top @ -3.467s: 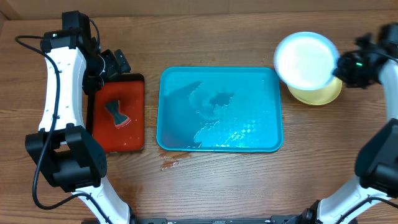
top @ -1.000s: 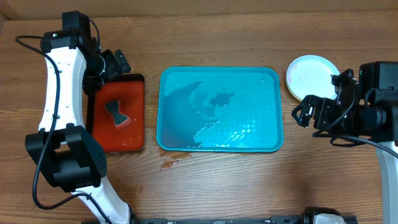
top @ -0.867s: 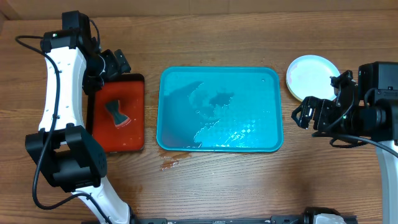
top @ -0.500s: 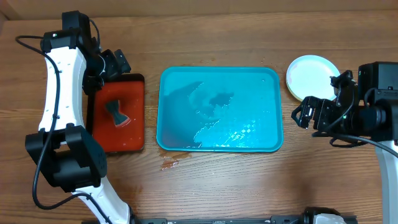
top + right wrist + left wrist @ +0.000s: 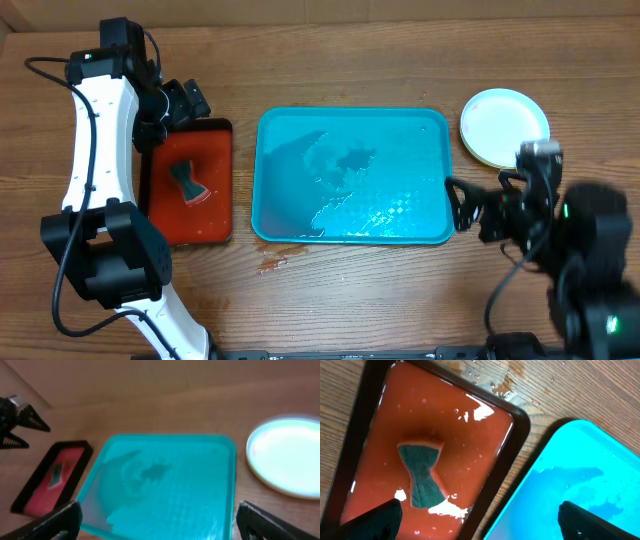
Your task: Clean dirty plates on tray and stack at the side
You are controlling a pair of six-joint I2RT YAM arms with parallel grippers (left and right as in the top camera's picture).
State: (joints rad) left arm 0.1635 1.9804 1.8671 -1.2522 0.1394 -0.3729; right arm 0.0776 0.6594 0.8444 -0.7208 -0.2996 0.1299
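Observation:
The plates sit stacked on the table right of the tray, a pale whitish one on top; they show again as the plates at the right of the right wrist view. The light-blue tray holds only a film of water. My right gripper hangs open and empty at the tray's right edge, below the plates, its jaws spread wide over the tray in the wrist view. My left gripper is open and empty above the red tray's far end, seen also from its own wrist.
A red black-rimmed tray lies left of the blue tray, wet, with a green-and-orange sponge on it, the same sponge in the left wrist view. Water drops lie on the wood before the blue tray.
The right arm set the whitish plate on the stack, then drew back, and in the last half second swung down and left to the tray's right edge. The left arm has not moved.

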